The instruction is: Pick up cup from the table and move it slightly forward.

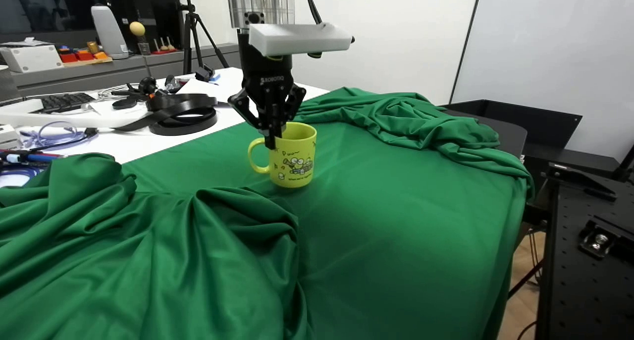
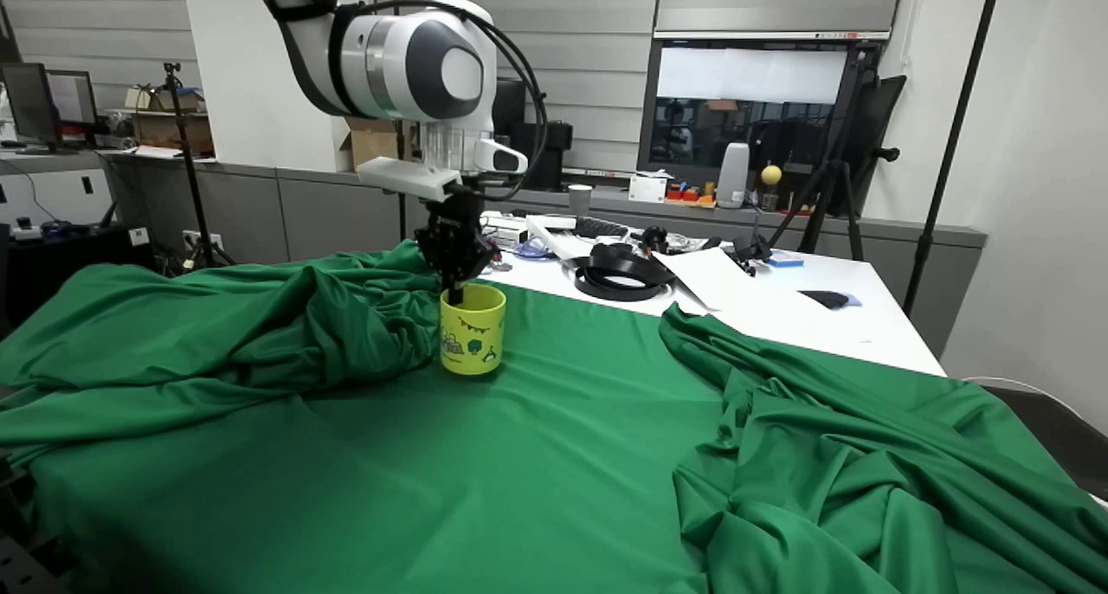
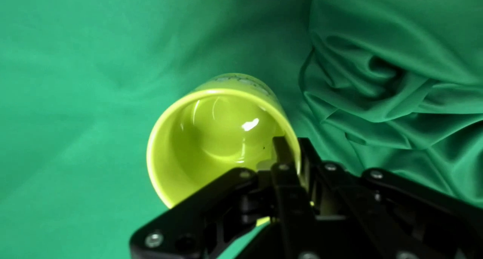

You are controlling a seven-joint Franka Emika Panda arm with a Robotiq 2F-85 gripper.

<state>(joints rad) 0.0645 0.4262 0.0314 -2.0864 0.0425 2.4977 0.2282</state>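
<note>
Yellow-green, the cup (image 1: 293,162) is upright over the green-draped table (image 1: 391,221) in an exterior view, touching or barely clear, I cannot tell; the gripper (image 1: 273,138) meets its rim near nine o'clock. In an exterior view, bunched cloth (image 2: 329,334) lies at the cup's nine o'clock. In the wrist view, fingers (image 3: 281,151) clench the cup's wall at three o'clock, inside and out.

The white Panda arm (image 2: 370,64) is showing a dark-grey joint cap (image 2: 424,57), black cable (image 2: 538,100) curving at its three o'clock; the black gripper (image 3: 293,146) is bearing "ROBOTIQ" lettering (image 1: 273,80).
</note>
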